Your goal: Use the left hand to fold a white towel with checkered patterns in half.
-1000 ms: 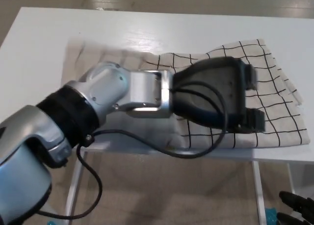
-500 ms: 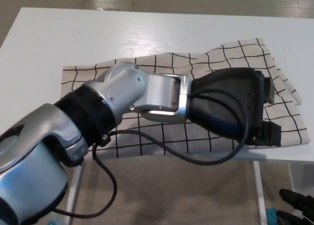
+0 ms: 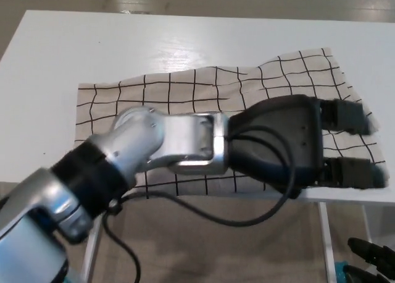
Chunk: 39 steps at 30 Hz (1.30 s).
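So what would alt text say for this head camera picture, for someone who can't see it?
A robot's black left hand, fingers spread, reaches over the right end of a white checkered towel lying flat on a white table. Its silver forearm crosses the picture from the lower left. Fingertips of the right hand show at the bottom right corner.

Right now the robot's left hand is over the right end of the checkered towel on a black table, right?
Not quite: the table is white, as the head view shows. The left hand does hang over the right end of the checkered towel.
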{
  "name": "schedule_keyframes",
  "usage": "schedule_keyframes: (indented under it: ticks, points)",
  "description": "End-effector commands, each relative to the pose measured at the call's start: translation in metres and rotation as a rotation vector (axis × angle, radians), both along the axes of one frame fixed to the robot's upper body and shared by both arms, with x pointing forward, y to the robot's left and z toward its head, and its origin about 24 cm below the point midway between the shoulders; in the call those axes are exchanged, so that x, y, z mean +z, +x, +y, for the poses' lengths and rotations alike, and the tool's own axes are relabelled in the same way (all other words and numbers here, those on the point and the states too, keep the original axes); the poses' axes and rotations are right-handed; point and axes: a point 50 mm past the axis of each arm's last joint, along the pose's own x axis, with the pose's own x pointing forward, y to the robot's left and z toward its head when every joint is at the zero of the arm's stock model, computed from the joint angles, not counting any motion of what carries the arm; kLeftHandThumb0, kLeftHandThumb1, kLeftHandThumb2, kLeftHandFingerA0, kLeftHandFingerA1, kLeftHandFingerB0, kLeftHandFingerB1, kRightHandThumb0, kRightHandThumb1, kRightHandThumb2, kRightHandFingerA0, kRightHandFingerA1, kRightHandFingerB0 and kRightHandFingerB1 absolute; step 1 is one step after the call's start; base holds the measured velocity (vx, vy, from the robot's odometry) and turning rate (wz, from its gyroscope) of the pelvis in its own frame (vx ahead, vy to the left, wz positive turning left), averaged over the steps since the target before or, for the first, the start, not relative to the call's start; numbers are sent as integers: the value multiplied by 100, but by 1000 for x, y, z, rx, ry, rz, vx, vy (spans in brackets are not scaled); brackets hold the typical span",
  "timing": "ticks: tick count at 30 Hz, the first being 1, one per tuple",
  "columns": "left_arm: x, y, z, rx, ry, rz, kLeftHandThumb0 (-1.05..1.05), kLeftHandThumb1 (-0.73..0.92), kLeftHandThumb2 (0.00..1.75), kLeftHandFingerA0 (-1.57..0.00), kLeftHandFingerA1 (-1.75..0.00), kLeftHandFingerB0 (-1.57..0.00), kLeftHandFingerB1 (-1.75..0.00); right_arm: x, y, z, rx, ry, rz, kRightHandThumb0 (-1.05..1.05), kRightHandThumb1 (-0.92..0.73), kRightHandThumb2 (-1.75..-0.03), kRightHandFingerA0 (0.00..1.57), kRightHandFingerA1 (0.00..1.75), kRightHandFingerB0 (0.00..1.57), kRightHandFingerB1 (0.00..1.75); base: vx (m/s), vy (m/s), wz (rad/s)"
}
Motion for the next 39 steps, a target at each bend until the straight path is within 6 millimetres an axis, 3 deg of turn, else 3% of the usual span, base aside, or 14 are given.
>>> schedule_keyframes:
  ticks: [1,5,6,8,9,12,15,16,30,31,33,34,36,39]
  points:
    - [26,-3,76,596,-171,145,-93,61,58,0,0,0,0,-4,-8,-8,-19,33,35,-57,-59,-58,52,48,54,41,0,0,0]
    - [29,-7,90,615,-206,151,-92,61,57,0,0,0,0,-5,-9,-8,-23,45,42,-57,-59,-58,52,48,54,41,0,0,0]
    - [32,-18,116,661,-244,174,-94,61,60,0,0,0,0,-9,-11,-7,-33,40,58,-59,-47,-85,58,77,47,53,0,0,0]
    - [35,-28,132,682,-260,191,-94,60,60,0,0,0,0,-12,-15,-5,-51,37,64,-57,-58,-58,61,94,54,41,0,0,0]
    - [33,-32,138,690,-268,199,-94,58,63,0,0,0,0,-13,-17,-6,-49,38,69,-60,-47,-83,52,58,49,53,0,0,0]
    - [27,-43,153,724,-283,230,-92,58,61,0,0,0,-3,-14,-21,-7,-40,35,87,-58,-58,-58,44,39,54,41,0,0,0]
    - [17,-52,167,766,-295,267,-91,58,60,0,0,0,-4,-15,-22,-6,-43,17,106,-58,-58,-58,42,38,53,41,0,0,0]
    - [12,-53,173,787,-297,280,-87,49,89,0,0,0,-4,-16,-23,-6,-48,14,103,-58,-59,-58,44,40,54,41,0,0,0]
    - [-32,-49,221,1027,-312,443,-80,46,85,0,0,0,-4,-16,-27,-7,-61,34,102,-60,-59,-58,49,46,56,41,0,0,0]
    - [-34,-48,222,1040,-313,453,-80,46,85,0,0,0,-4,-16,-27,-6,-66,38,100,-61,-48,-84,49,64,51,54,0,0,0]
    - [-40,-45,226,1071,-311,468,-80,45,85,0,0,0,-5,-16,-27,-6,-66,34,99,-64,-54,-63,51,53,54,44,0,0,0]
    - [-43,-44,228,1097,-309,476,-80,46,84,0,0,0,-5,-16,-27,-6,-70,38,98,-61,-48,-84,50,65,51,54,0,0,0]
    - [-49,-40,231,1130,-311,500,-79,46,84,0,0,-1,-6,-16,-28,-6,-72,35,104,-59,-59,-58,52,48,56,42,0,0,0]
    - [-61,-34,235,1169,-308,528,-78,46,84,0,-1,-2,-8,-16,-30,-7,-65,25,104,-60,-59,-58,49,44,56,41,0,0,0]
